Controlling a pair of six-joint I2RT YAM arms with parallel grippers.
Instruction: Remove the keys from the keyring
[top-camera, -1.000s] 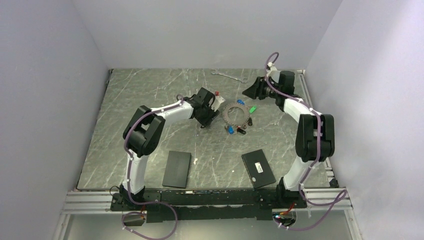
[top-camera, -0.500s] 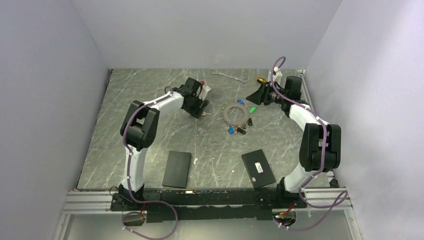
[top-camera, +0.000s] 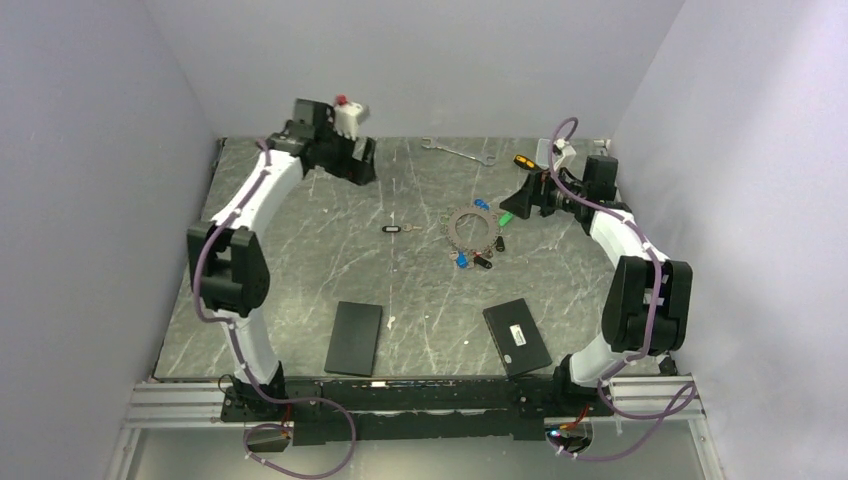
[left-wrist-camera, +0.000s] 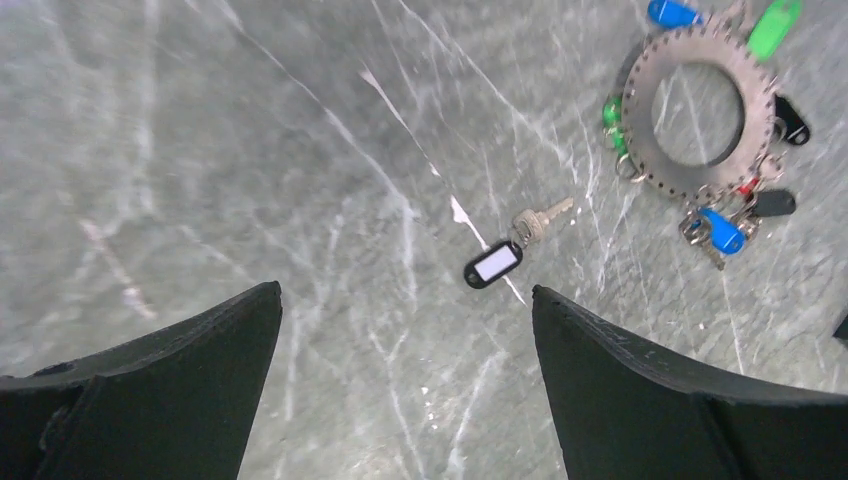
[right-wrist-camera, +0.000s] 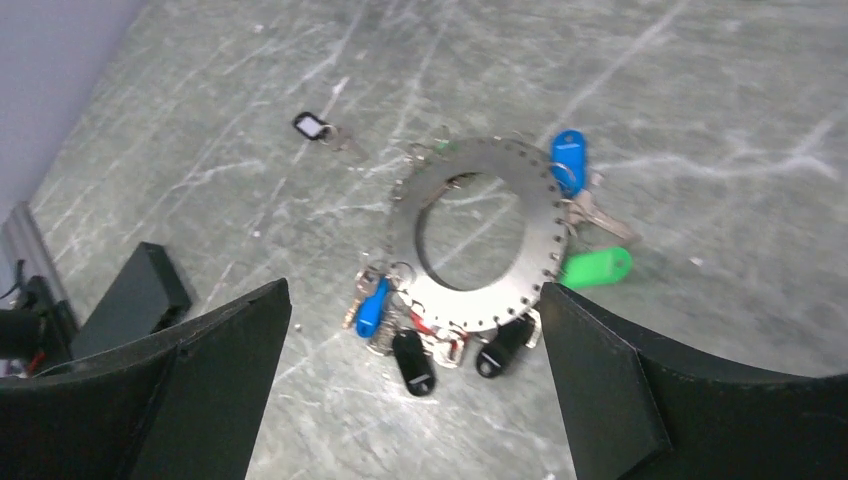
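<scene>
The keyring (top-camera: 455, 228), fringed with keys (right-wrist-camera: 371, 310), lies flat near the middle of the surface (top-camera: 300, 260), one black-tagged key (top-camera: 392, 229) lying apart to its left, the right jaws wide open and empty beside its far-right edge, the left jaws equally wide and empty, raised near the far-left corner.

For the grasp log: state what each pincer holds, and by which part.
Nothing is held. The left pincer is open, clear of the loose black-tagged key; the right pincer is open, not touching the keyring.
</scene>
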